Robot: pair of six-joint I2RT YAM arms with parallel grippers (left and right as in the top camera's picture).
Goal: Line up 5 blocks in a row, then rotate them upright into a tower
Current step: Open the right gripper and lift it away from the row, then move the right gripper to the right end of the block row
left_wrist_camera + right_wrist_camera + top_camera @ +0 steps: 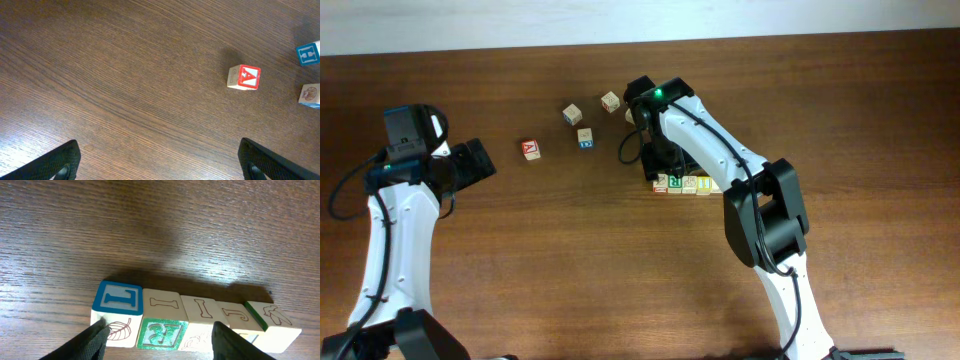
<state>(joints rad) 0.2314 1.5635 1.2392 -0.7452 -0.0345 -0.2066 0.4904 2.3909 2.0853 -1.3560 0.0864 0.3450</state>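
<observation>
Row of five blocks [688, 184] stands on the brown desk [570, 250], a little right of the middle of the overhead frame, each block touching the next one. In the right wrist view this row runs across the lower half of the frame. The leftmost block [117, 302] has a blue top face with a letter and a leaf drawing on its near side. The second one shows a green face with a letter R, the next ones are pale with thin brown marks, and the last one at the right has a green edge.

The right fingers [92, 342] come in from the bottom edge, partly apart, one before the leftmost block and the other before the fourth. They hang close to the row, but I cannot tell if they touch it, and I see nothing clamped between them.

The left fingers [57, 165] are at the far left of the overhead frame, spread wide, with only bare desk between them.

One red cube [529, 149] with "A" lies between the two arms, and four pale cubes [585, 137] lie near the top middle, apart from each other
</observation>
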